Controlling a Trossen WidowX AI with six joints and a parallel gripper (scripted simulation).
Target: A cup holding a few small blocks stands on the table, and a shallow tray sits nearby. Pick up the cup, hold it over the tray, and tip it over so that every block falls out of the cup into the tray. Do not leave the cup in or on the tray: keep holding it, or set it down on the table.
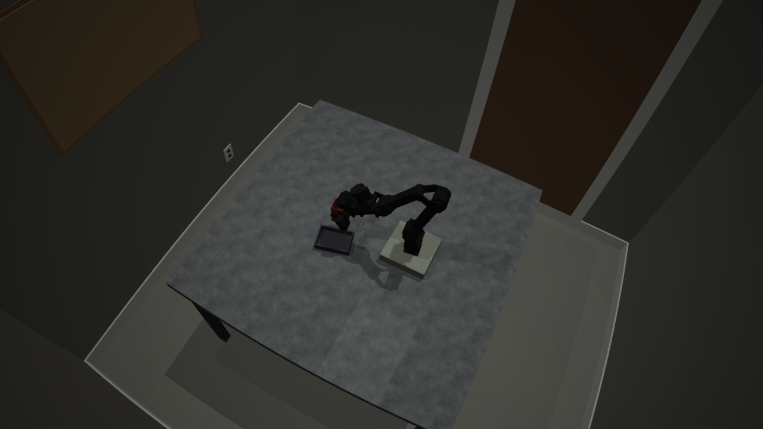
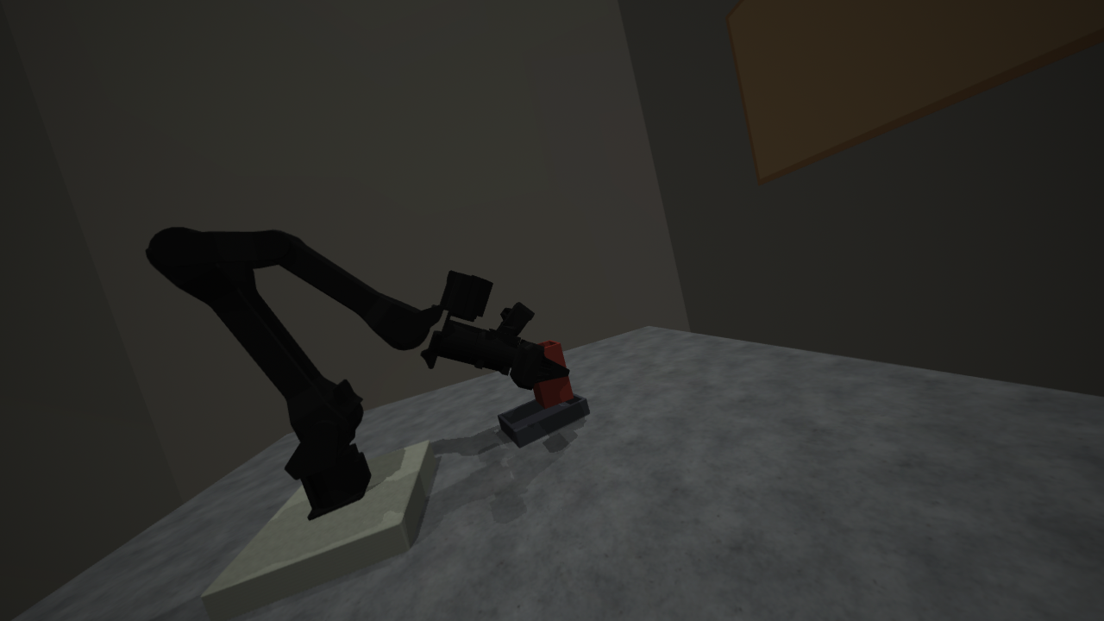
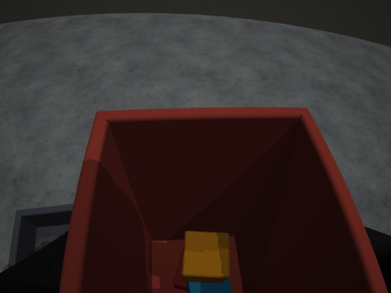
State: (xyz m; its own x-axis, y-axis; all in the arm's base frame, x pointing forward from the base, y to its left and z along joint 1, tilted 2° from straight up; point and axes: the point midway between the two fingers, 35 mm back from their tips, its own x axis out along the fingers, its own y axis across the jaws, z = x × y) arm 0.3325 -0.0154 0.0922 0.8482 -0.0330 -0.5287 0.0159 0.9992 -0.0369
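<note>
My gripper [image 1: 340, 215] [image 2: 557, 372] is shut on the red square cup [image 1: 335, 207] [image 2: 555, 392] [image 3: 204, 113] and holds it off the table, slightly tilted, with its opening up. Inside the cup, in the wrist view, lie an orange block [image 3: 205, 255], a blue block [image 3: 209, 286] and part of a red block [image 3: 179, 277]. The shallow dark tray [image 1: 315, 246] [image 2: 549, 426] [image 3: 44, 212] stands on the table. The cup is beside the tray's far edge in the top view, and the tray is at the lower left in the wrist view, partly hidden by the cup and a finger.
The arm's base stands on a pale square block [image 1: 397, 260] [image 2: 309, 571] to the right of the tray in the top view. The grey table [image 1: 256, 235] [image 2: 733, 479] [image 3: 195, 61] carries the tray and this block. The arm's shadow falls between them.
</note>
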